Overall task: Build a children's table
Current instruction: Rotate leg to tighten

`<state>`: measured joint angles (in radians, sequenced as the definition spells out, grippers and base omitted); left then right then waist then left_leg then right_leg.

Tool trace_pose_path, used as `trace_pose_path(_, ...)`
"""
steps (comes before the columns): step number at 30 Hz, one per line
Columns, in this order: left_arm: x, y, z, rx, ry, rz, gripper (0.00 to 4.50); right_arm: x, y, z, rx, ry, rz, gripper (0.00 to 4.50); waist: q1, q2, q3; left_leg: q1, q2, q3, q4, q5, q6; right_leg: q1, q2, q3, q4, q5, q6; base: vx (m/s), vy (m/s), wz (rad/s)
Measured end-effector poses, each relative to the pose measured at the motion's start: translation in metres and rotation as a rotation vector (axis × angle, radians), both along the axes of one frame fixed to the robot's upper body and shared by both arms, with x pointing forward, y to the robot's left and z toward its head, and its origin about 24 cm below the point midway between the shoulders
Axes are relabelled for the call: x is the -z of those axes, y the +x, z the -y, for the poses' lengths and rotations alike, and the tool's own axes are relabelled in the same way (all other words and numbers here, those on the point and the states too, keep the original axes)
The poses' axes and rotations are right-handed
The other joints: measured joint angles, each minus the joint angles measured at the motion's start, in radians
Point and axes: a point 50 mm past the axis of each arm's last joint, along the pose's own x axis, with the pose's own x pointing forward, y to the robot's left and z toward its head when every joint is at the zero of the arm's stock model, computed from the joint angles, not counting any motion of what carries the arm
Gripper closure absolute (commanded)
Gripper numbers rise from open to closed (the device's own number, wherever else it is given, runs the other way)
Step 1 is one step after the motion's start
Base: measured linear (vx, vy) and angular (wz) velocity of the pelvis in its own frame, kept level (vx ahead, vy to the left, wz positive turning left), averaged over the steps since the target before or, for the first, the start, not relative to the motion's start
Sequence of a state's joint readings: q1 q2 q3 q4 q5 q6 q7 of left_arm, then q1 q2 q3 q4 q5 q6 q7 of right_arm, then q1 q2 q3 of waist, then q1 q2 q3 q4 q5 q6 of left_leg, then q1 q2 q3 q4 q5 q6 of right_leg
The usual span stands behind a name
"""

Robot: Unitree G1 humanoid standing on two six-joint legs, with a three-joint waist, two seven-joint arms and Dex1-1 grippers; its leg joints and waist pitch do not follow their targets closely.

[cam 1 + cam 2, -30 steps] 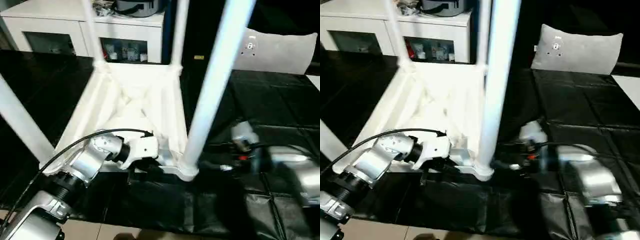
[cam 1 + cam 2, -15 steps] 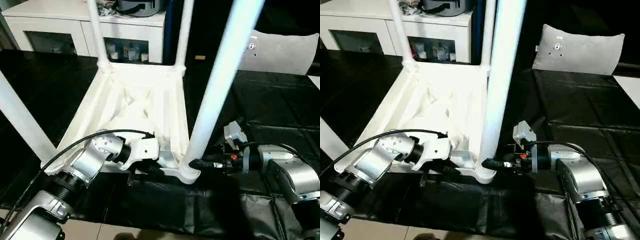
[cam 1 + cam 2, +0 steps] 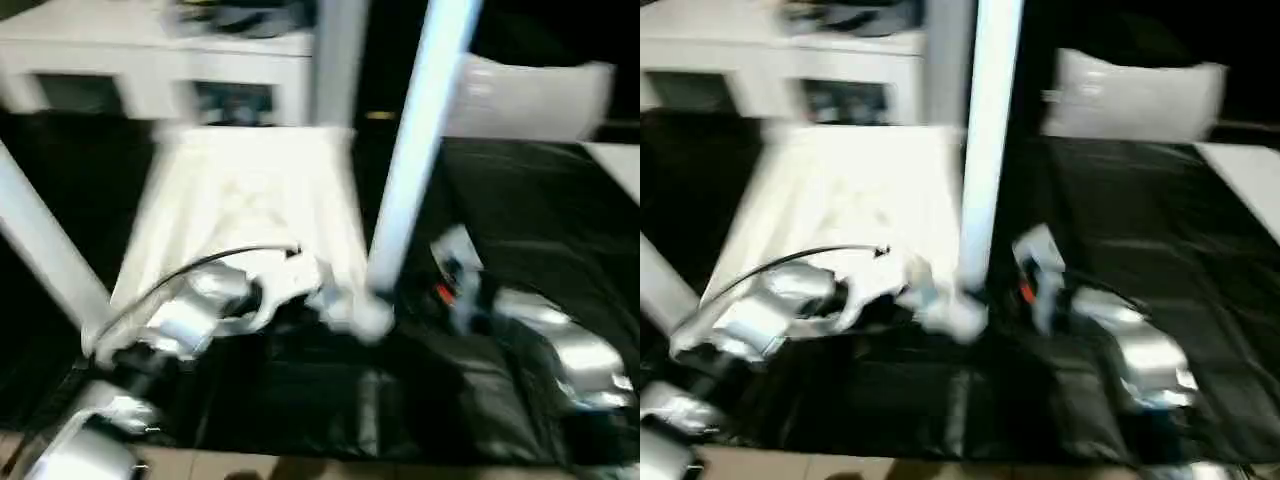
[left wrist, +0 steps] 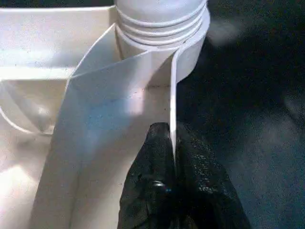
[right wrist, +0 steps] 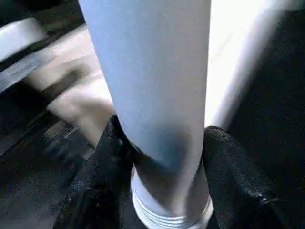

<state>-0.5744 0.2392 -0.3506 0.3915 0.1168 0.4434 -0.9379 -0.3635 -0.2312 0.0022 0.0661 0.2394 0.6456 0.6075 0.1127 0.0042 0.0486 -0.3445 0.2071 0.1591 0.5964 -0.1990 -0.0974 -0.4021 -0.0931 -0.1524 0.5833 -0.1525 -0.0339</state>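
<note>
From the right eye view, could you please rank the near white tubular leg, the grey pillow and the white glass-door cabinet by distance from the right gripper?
1. Near white tubular leg: between the right gripper's fingers.
2. Grey pillow: beyond, on the right.
3. White glass-door cabinet: far left, at the back.

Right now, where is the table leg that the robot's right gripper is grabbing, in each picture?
Left eye view: the leg rises right of centre.
Right eye view: it stands at the middle.
Left wrist view: its ribbed base sits in the corner socket.
Right wrist view: it stands between the right gripper fingers.
Shared landmark: the tabletop.
</note>
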Motion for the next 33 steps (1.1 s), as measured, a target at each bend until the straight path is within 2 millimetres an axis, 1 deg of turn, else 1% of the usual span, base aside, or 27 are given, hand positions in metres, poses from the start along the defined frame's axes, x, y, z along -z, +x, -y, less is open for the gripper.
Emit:
trace_pose_path(1, 0.000, 0.001, 0.004, -0.023, -0.001, 0.003, 4.50, 0.000, 0.003, -0.001, 0.046, -0.002, 0.000, 2.61, -0.004, 0.000, 0.000, 0.000, 0.000, -0.001, 0.000, 0.000, 0.000, 0.000, 0.000, -0.001, -0.001, 0.000, 0.000, 0.000, 0.000, 0.00)
trace_pose_path(2, 0.000, 0.002, 0.008, -0.057, -0.008, 0.005, 4.50, 0.000, 0.006, -0.003, 0.092, 0.006, 0.001, 2.06, -0.006, 0.000, 0.000, -0.001, 0.000, -0.001, -0.001, 0.000, 0.000, 0.000, 0.000, -0.002, -0.003, 0.000, 0.000, 0.000, 0.000, 0.00)
trace_pose_path(3, 0.000, 0.003, 0.012, -0.078, -0.015, 0.009, 4.50, 0.000, 0.007, -0.004, 0.121, 0.009, 0.006, 2.06, -0.006, 0.000, 0.000, -0.003, 0.000, -0.003, -0.001, 0.000, 0.000, 0.000, 0.000, -0.003, -0.004, 0.001, 0.001, 0.000, 0.000, 0.00)
trace_pose_path(4, 0.000, 0.003, 0.014, -0.092, -0.021, 0.012, 4.50, 0.000, 0.008, -0.004, 0.136, 0.007, 0.014, 1.92, -0.005, 0.000, 0.000, -0.004, 0.000, -0.003, -0.001, 0.000, 0.000, 0.000, 0.000, -0.002, -0.005, 0.001, 0.001, 0.000, 0.000, 0.00)
trace_pose_path(5, 0.000, 0.003, 0.014, -0.096, -0.023, 0.014, 4.50, 0.000, 0.008, -0.004, 0.142, 0.007, 0.017, 1.92, -0.004, 0.000, 0.000, -0.005, 0.000, -0.003, -0.001, 0.000, 0.000, 0.000, 0.000, -0.002, -0.005, 0.001, 0.002, 0.000, 0.000, 0.00)
trace_pose_path(6, 0.000, 0.003, 0.016, -0.095, -0.027, 0.014, 4.50, 0.000, 0.008, -0.006, 0.145, 0.013, 0.020, 1.72, -0.001, 0.000, 0.000, -0.005, 0.000, -0.003, -0.001, -0.001, 0.001, 0.000, 0.000, -0.001, -0.005, 0.002, 0.002, 0.000, 0.000, 0.00)
trace_pose_path(8, -0.001, 0.002, 0.018, -0.085, -0.031, 0.016, 4.50, -0.001, 0.008, -0.005, 0.146, 0.014, 0.023, 1.72, 0.004, 0.000, 0.000, -0.005, -0.001, -0.003, -0.001, -0.002, 0.003, 0.000, 0.000, 0.000, -0.005, 0.002, 0.002, 0.000, 0.000, 0.00)
trace_pose_path(9, -0.001, 0.002, 0.019, -0.076, -0.031, 0.019, 4.50, -0.001, 0.008, -0.005, 0.140, 0.017, 0.028, 1.49, 0.007, 0.000, 0.000, -0.005, -0.001, -0.003, -0.002, -0.003, 0.004, 0.000, 0.000, 0.000, -0.005, 0.002, 0.002, 0.000, 0.000, 0.00)
trace_pose_path(10, -0.001, 0.001, 0.019, -0.072, -0.031, 0.020, 4.50, 0.000, 0.007, -0.005, 0.135, 0.019, 0.030, 1.49, 0.009, 0.000, 0.000, -0.006, -0.001, -0.002, -0.003, -0.003, 0.004, 0.000, 0.000, 0.000, -0.005, 0.002, 0.002, 0.000, 0.000, 0.00)
trace_pose_path(11, -0.002, 0.001, 0.018, -0.066, -0.031, 0.023, 4.50, 0.000, 0.006, -0.004, 0.123, 0.021, 0.033, 1.36, 0.011, 0.000, 0.000, -0.006, -0.001, -0.002, -0.005, -0.003, 0.004, -0.001, 0.000, 0.000, -0.005, 0.002, 0.002, 0.000, 0.000, 0.00)
trace_pose_path(12, -0.002, 0.000, 0.017, -0.057, -0.023, 0.028, 4.50, 0.002, 0.004, 0.000, 0.105, 0.018, 0.038, 1.26, 0.016, 0.000, 0.000, -0.006, -0.001, -0.002, -0.006, -0.003, 0.004, -0.001, 0.000, 0.000, -0.005, 0.002, 0.002, 0.000, 0.000, 0.00)
trace_pose_path(13, -0.001, 0.000, 0.016, -0.047, -0.021, 0.030, 4.50, 0.002, 0.002, 0.004, 0.085, 0.006, 0.040, 1.26, 0.018, 0.000, 0.000, -0.006, -0.001, -0.002, -0.006, -0.003, 0.004, -0.001, 0.000, 0.000, -0.005, 0.002, 0.002, 0.000, 0.000, 0.00)
trace_pose_path(14, -0.001, -0.001, 0.013, -0.032, -0.021, 0.030, 4.50, 0.004, 0.000, 0.007, 0.055, -0.006, 0.036, 1.05, 0.020, 0.000, 0.000, -0.005, -0.001, -0.002, -0.007, -0.003, 0.004, -0.002, 0.001, 0.000, -0.005, 0.002, 0.002, 0.000, 0.000, 0.00)
trace_pose_path(15, -0.001, -0.001, 0.010, -0.013, -0.018, 0.034, 4.50, 0.005, 0.000, 0.010, 0.026, -0.022, 0.046, 1.05, 0.022, 0.001, 0.000, -0.005, -0.001, -0.001, -0.007, -0.003, 0.004, -0.002, 0.001, 0.001, -0.004, 0.002, 0.002, 0.000, 0.000, 0.00)
trace_pose_path(16, -0.001, -0.002, 0.006, 0.007, -0.017, 0.037, 4.50, 0.004, 0.000, 0.014, 0.007, -0.038, 0.059, 0.98, 0.025, 0.001, 0.000, -0.005, -0.001, -0.001, -0.007, -0.003, 0.004, -0.002, 0.001, 0.001, -0.004, 0.002, 0.002, 0.000, 0.000, 0.00)
trace_pose_path(17, -0.001, -0.003, 0.003, 0.025, -0.015, 0.038, 4.50, 0.004, 0.000, 0.020, -0.004, -0.049, 0.071, 0.81, 0.028, 0.001, 0.000, -0.005, 0.000, -0.001, -0.007, -0.003, 0.004, -0.002, 0.001, 0.001, -0.004, 0.002, 0.002, 0.000, 0.000, 0.00)
trace_pose_path(18, -0.001, -0.004, 0.000, 0.051, -0.011, 0.041, 4.50, 0.003, -0.001, 0.023, -0.040, -0.055, 0.085, 0.81, 0.031, 0.001, 0.000, -0.005, -0.001, -0.001, -0.006, -0.003, 0.004, -0.001, 0.001, 0.001, -0.004, 0.002, 0.002, 0.000, 0.000, 0.00)
trace_pose_path(20, -0.001, -0.006, -0.006, 0.102, -0.004, 0.044, 4.50, 0.000, -0.003, 0.028, -0.111, -0.050, 0.104, 0.66, 0.033, 0.001, 0.000, -0.005, -0.001, -0.001, -0.005, -0.003, 0.004, -0.001, 0.001, 0.001, -0.004, 0.002, 0.002, 0.000, 0.000, 0.00)
trace_pose_path(25, -0.001, -0.010, -0.013, 0.212, -0.006, 0.047, 4.50, -0.007, -0.009, 0.037, -0.282, -0.057, 0.116, 0.66, 0.057, 0.001, 0.000, -0.005, -0.001, -0.001, -0.004, -0.003, 0.005, -0.001, 0.000, 0.002, -0.004, 0.002, 0.002, 0.000, 0.000, 0.00)
trace_pose_path(27, -0.002, -0.013, -0.016, 0.262, -0.008, 0.039, 4.50, -0.010, -0.015, 0.042, -0.373, -0.063, 0.104, 0.66, 0.065, 0.001, 0.000, -0.005, 0.000, -0.001, -0.004, -0.003, 0.005, -0.001, 0.000, 0.002, -0.004, 0.002, 0.002, 0.000, 0.000, 0.00)
trace_pose_path(30, -0.003, -0.017, -0.023, 0.339, 0.004, 0.028, 4.50, -0.009, -0.026, 0.049, -0.493, -0.054, 0.064, 0.66, 0.072, 0.000, 0.000, -0.006, 0.000, -0.001, -0.004, -0.003, 0.005, -0.001, 0.000, 0.002, -0.003, 0.002, 0.002, 0.000, 0.000, 0.00)
trace_pose_path(31, -0.003, -0.017, -0.025, 0.355, 0.008, 0.025, 4.50, -0.009, -0.028, 0.049, -0.521, -0.046, 0.056, 0.82, 0.073, 0.000, 0.000, -0.006, 0.000, 0.000, -0.004, -0.003, 0.005, -0.001, 0.000, 0.002, -0.003, 0.002, 0.002, 0.000, 0.000, 0.00)
trace_pose_path(33, -0.003, -0.020, -0.026, 0.398, 0.014, 0.013, 4.50, -0.008, -0.031, 0.046, -0.580, -0.021, 0.041, 1.01, 0.081, 0.000, 0.000, -0.005, 0.000, 0.000, -0.004, -0.003, 0.005, -0.001, 0.000, 0.002, -0.003, 0.002, 0.002, 0.000, 0.000, 0.00)
